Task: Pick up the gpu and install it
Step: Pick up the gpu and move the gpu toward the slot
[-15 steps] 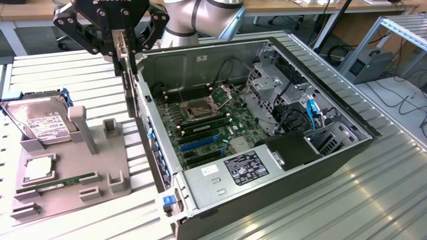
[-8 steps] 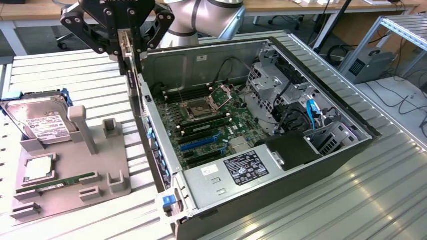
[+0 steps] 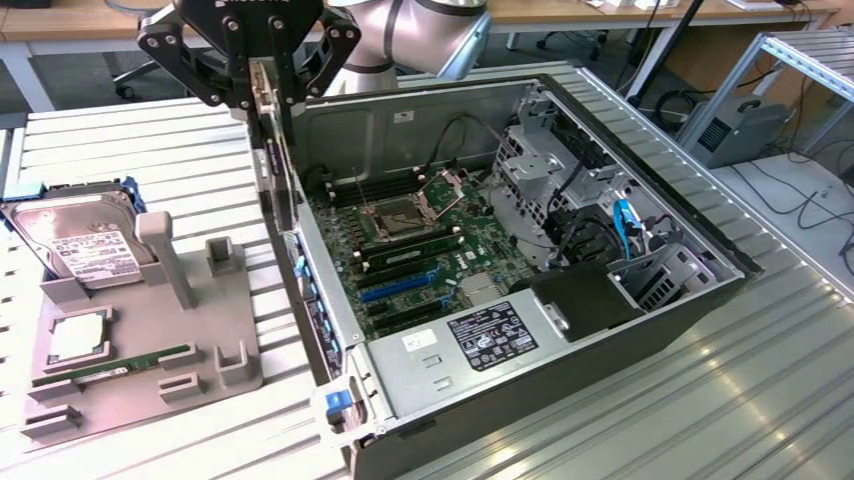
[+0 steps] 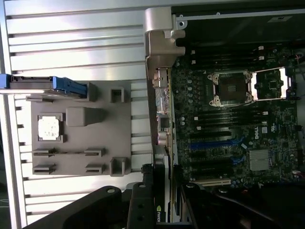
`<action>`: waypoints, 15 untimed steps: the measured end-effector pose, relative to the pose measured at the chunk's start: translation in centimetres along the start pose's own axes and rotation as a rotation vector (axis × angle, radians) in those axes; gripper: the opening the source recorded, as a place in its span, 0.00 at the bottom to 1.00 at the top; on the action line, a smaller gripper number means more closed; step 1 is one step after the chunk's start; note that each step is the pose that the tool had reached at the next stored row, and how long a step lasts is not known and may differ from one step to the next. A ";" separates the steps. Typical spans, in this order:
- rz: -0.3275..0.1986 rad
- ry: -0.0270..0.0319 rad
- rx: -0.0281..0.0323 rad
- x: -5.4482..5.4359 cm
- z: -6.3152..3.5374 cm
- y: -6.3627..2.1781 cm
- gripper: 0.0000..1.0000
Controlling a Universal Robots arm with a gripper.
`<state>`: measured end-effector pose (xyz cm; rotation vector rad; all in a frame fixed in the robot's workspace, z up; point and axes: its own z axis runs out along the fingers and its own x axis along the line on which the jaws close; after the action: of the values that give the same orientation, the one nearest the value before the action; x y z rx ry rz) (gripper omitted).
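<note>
The gpu (image 3: pixel 271 150) hangs on edge from my gripper (image 3: pixel 263 85), its dark end pointing down. My gripper is shut on its upper part. The card hovers above the near side wall of the open computer case (image 3: pixel 694 300), on the exterior view's left of the motherboard (image 3: pixel 400 260). In the wrist view the gpu (image 4: pixel 161 95) shows edge-on, and the black fingers (image 4: pixel 143 202) of the gripper (image 4: pixel 164 205) clamp it from both sides. The blue expansion slots (image 4: pixel 214 143) lie on the motherboard (image 4: pixel 224 95) just beside the card's line.
A grey parts fixture (image 3: pixel 134 350) sits beside the case and carries a hard drive (image 3: pixel 80 250), a processor (image 3: pixel 78 335) and a memory stick (image 3: pixel 114 372). Inside the case are a drive cage (image 3: pixel 534 170) and a power supply (image 3: pixel 467 340). The slatted metal table (image 3: pixel 747 400) surrounds everything.
</note>
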<state>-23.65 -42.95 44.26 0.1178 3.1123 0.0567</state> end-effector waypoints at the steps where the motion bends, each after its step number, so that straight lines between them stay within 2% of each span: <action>1: 0.000 0.0000 0.0001 -0.1 0.00 0.01 0.27; 15: 0.000 -0.0001 0.0004 -1.6 0.05 0.12 0.27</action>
<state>-22.07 -42.95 44.26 0.1178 3.1123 0.0561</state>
